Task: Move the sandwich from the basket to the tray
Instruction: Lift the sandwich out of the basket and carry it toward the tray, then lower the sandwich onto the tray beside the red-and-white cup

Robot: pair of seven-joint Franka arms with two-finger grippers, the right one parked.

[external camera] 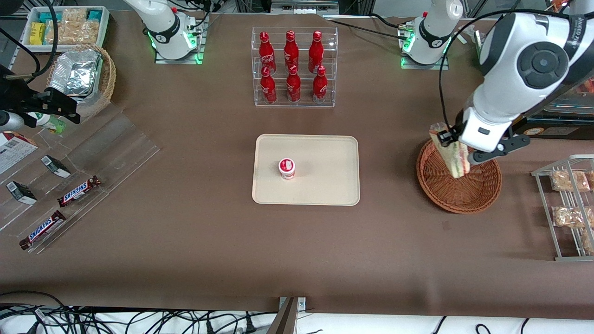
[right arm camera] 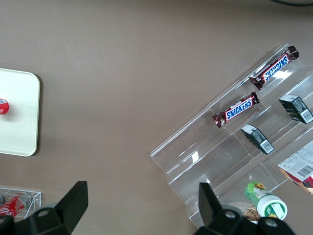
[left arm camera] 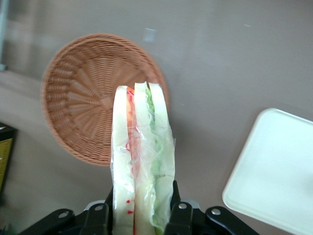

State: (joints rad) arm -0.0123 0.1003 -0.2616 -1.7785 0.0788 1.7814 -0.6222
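Now carrying: gripper [external camera: 452, 146] clamping sandwich [external camera: 449, 150], hanging clear above basket [external camera: 459, 183]. Next, needing travel toward nine o'clock in front view to tray [external camera: 325, 185], landing beside cup [external camera: 287, 168]. Wrist view revealing fingers [left arm camera: 177, 213] pinching the wrap, basket [left arm camera: 83, 98] sitting bare, tray [left arm camera: 274, 181] near.

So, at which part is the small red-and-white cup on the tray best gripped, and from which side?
Probably from above, fingers across its round body just under the lid. The cup stands upright and alone on the tray, so nothing blocks a vertical approach. The gripper now holds the sandwich above the basket.
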